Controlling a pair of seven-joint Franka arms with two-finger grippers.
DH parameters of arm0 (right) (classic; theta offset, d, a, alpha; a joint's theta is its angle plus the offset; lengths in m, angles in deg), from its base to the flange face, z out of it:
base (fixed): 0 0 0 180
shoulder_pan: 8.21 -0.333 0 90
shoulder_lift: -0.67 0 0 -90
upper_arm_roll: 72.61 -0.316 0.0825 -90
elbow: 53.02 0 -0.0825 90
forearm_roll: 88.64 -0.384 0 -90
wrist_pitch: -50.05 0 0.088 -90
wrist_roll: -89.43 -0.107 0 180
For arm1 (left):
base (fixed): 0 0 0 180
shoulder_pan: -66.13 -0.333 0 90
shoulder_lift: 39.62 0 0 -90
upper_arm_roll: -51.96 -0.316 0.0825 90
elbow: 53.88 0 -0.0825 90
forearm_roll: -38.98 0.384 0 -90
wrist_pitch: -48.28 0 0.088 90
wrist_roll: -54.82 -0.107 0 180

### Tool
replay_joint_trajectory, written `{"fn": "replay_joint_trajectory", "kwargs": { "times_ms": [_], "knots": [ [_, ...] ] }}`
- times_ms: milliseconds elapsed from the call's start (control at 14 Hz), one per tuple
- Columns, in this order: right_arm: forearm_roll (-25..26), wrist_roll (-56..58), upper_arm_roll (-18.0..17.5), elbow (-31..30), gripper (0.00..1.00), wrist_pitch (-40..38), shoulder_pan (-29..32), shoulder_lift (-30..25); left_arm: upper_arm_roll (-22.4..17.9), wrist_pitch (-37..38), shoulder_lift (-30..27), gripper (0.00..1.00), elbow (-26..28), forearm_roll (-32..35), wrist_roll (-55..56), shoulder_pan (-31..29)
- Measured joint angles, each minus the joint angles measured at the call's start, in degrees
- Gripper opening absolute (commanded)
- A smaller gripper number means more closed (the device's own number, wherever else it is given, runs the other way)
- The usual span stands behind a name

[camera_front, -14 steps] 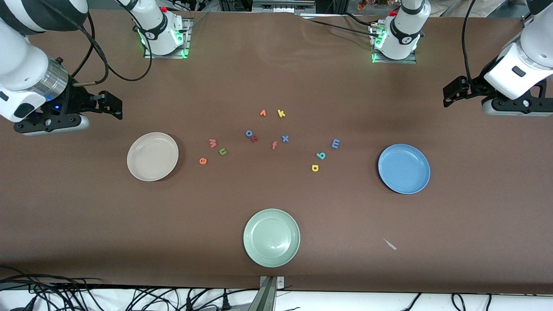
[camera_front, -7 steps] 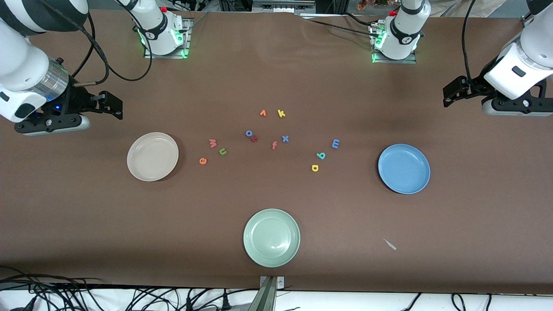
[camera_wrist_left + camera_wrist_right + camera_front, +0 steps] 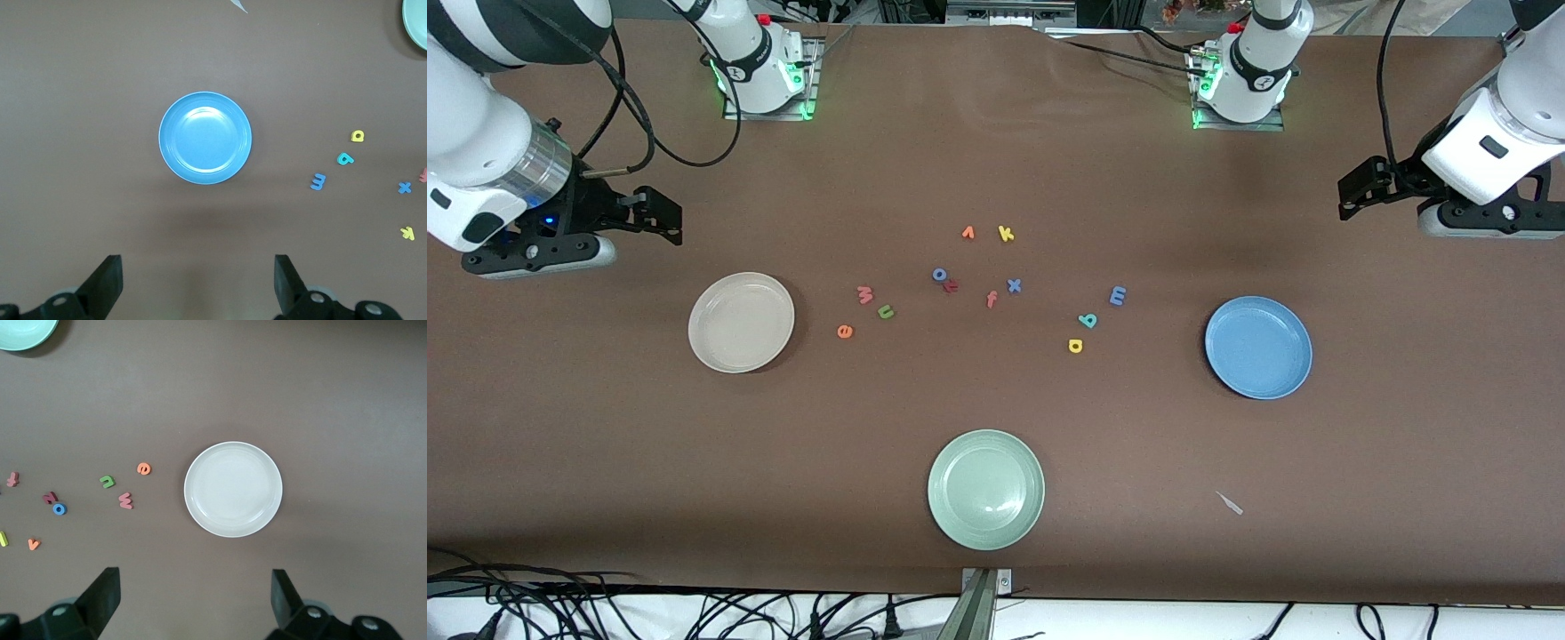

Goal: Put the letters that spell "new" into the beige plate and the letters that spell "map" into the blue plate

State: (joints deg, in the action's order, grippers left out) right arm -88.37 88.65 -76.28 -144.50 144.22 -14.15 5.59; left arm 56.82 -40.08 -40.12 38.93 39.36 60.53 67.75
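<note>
Right end effector (image 3: pixel 193 603) above beige plate (image 3: pixel 233 489), open

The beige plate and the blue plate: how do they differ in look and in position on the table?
The beige plate is pale beige-pink; the blue plate is mid blue. The beige plate lies toward the right arm's end of the table, the blue plate toward the left arm's end. The beige plate is slightly farther from the front camera than the blue plate. Both are round, shallow and hold no letters.
</note>
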Motion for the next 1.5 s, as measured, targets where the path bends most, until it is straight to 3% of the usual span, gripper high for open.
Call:
{"fn": "replay_joint_trajectory", "kwargs": {
  "times_ms": [1496],
  "knots": [
    [-0.6, 0.6, 0.0, -1.9, 1.0, 1.1, 0.0, 0.3, 0.1, 0.0, 0.0, 1.0, 0.0, 0.0, 0.0, 0.0]
  ]
}}
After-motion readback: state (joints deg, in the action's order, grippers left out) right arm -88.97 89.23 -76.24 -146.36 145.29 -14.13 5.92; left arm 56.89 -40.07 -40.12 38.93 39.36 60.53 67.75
